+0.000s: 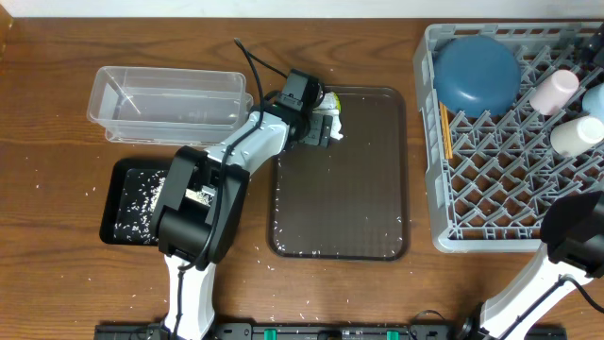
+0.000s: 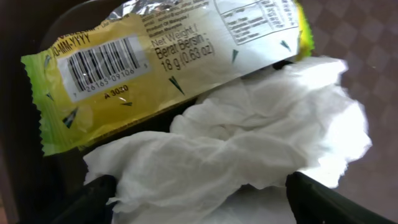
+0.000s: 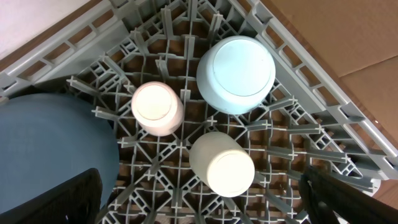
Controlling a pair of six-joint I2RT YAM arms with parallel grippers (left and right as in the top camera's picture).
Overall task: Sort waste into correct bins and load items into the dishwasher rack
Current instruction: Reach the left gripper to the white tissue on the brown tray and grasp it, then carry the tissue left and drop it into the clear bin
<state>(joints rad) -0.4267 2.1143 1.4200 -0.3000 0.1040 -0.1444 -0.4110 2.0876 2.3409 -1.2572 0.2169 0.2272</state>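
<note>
A crumpled white napkin (image 2: 249, 143) lies at the brown serving tray's top-left corner, next to a yellow-green snack wrapper (image 2: 124, 68). My left gripper (image 2: 205, 208) is open, one finger on each side of the napkin (image 1: 332, 124); the wrapper (image 1: 330, 96) lies just behind. The grey dishwasher rack (image 1: 491, 189) on the right holds a dark-blue bowl (image 1: 477, 71), pink cup (image 3: 157, 107), light-blue cup (image 3: 236, 73), white cup (image 3: 222, 163) and chopsticks (image 1: 444, 127). Above these cups my right gripper (image 3: 211, 211) hangs wide open and empty. White rice (image 1: 142, 194) lies in the black tray (image 1: 111, 222).
The clear tub (image 1: 170, 99) stands at the back left, beyond the black tray. The brown serving tray (image 1: 340, 189) is in the middle, with stray rice grains along its near edge and on the table. My right arm (image 1: 576, 236) rises at the rack's near right corner.
</note>
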